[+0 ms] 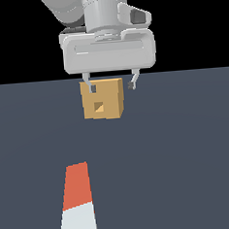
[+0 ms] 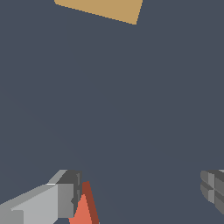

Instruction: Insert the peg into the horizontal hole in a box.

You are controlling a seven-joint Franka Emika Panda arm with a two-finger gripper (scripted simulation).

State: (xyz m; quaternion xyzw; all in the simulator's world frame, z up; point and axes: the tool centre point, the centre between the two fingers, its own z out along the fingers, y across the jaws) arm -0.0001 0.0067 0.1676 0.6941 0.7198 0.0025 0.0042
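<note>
The peg lies on the dark floor in the near part of the exterior view, its orange-red half pointing toward the box and its white half nearest the camera. The tan box stands farther back, its small square hole facing the camera. My gripper hangs open above, its left fingertip overlapping the box's upper left corner in this view. In the wrist view the gripper holds nothing. The peg's orange end shows just beside one finger, and the box sits at the far edge, well apart.
A flat dark grey-blue floor runs under everything. The arm's grey wrist and hand fill the upper middle of the exterior view against a black background.
</note>
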